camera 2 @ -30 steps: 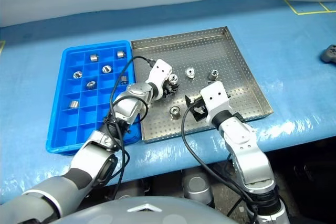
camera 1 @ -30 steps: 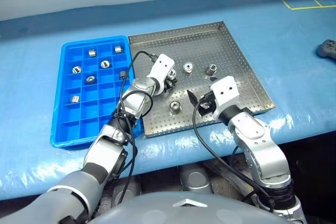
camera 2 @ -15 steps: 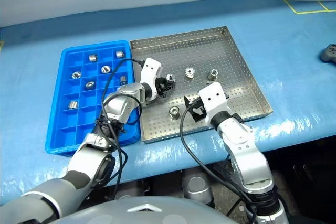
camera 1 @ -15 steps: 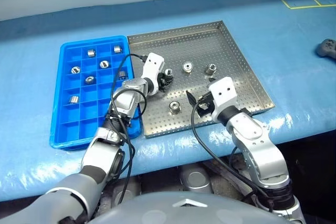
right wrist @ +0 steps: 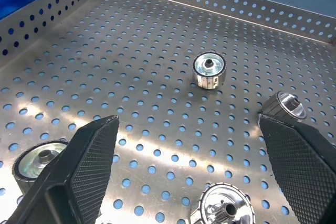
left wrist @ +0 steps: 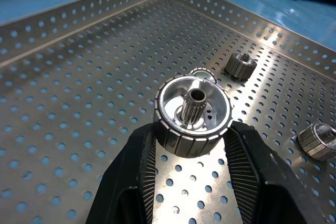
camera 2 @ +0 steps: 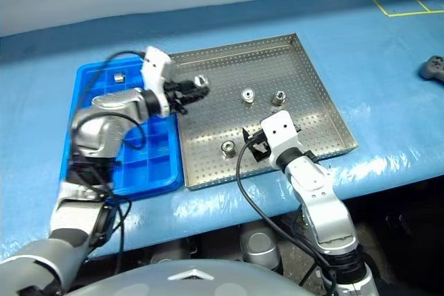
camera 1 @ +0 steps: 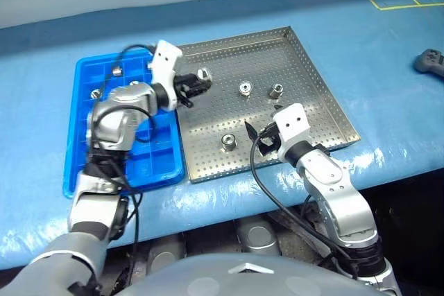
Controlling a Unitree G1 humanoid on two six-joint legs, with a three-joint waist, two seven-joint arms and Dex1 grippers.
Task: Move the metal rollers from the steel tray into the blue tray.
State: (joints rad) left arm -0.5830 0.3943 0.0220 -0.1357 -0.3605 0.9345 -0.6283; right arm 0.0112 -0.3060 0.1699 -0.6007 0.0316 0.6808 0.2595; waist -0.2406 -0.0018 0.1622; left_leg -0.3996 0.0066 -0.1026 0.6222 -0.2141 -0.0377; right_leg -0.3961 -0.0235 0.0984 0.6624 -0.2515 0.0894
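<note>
With the left gripper (left wrist: 191, 145) clamped on a small shiny silver metal roller (left wrist: 193, 115) at upper left of the head views, the carry is best kept level until an empty cell of the bright blue compartmented plastic tray (camera 1: 161, 166) lies below, while the right gripper (right wrist: 194, 177) hangs wide open and empty.

The left arm covers most of the blue tray (camera 1: 82, 161), so there's no counting how many metal rollers (camera 1: 117, 70) sit in its compartments. In the right wrist view, one roller (right wrist: 223, 209) is cut off by the picture's edge, and another (right wrist: 37, 163) sits half behind the right tool's finger (right wrist: 79, 166). The dark object (camera 1: 430, 62) on the desk (camera 1: 388, 39) runs off the edge, too small to tell what it is.
</note>
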